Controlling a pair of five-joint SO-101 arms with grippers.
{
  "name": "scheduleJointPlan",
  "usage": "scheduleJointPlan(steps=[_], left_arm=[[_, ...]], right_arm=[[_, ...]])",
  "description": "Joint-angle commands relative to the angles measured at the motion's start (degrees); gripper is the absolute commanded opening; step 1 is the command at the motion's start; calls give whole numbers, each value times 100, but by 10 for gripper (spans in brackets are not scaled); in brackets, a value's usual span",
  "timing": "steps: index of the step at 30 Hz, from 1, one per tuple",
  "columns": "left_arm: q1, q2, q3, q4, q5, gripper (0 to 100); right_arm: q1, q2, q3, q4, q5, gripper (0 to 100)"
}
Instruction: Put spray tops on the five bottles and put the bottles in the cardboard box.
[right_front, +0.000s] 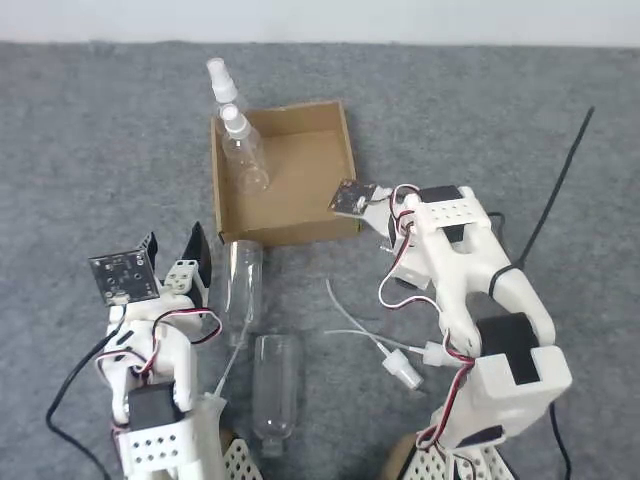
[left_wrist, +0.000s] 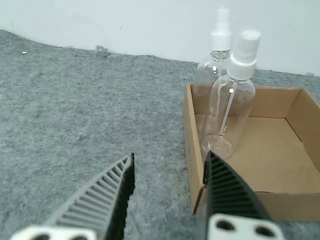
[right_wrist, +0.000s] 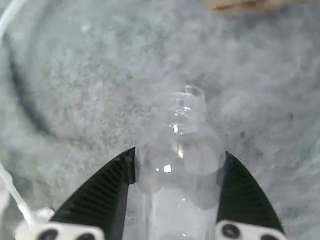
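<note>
Right gripper (right_wrist: 177, 155): was closed on an uncapped clear bottle, one black finger against each of its shoulders.
Right arm (right_front: 470, 290): reached forward from its base at the near edge of the desk (right_front: 100, 150), with the wrist just beside the near right corner of the box.
Held bottle (right_wrist: 175, 172): long axis ran straight out from the gripper, open neck pointing away from it towards the box corner; whether it was lifted or lay on the desk could not be told.
Left gripper (left_wrist: 170, 155): was spread wide with nothing between the fingers, above the grey desk.
Left arm (right_front: 160, 350): was folded close to its base, with the gripper aimed past the near left corner of the box.
Box (right_front: 300, 232): open-topped cardboard, beyond both grippers.
Leaning bottle (right_front: 245, 155): was inside the box with its spray top on, tilted against the left wall, head towards the far left corner.
Far bottle (right_front: 222, 85): stood upright at the far left corner with its spray top on; whether inside or just behind the box could not be told.
Bare bottles (right_front: 243, 280) (right_front: 276, 385): lay on the desk between the arms, long axes running near to far, necks towards the arm bases.
Spray top (right_front: 403, 370): lay loose near the right arm, tube trailing left.
</note>
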Motion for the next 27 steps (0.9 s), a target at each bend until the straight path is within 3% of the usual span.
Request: scheduleJointPlan(steps=[1, 15, 27], left_arm=[[26, -141, -75, -185, -35, 212], [26, -141, -75, -185, -35, 212], [26, -132, -101, -185, -35, 212]], right_arm=[[-48, -110, -360, -31, -853, 180], [-163, -110, -1073, 1112, -2523, 180], [-523, -277, -1424, 1974, -3235, 181]])
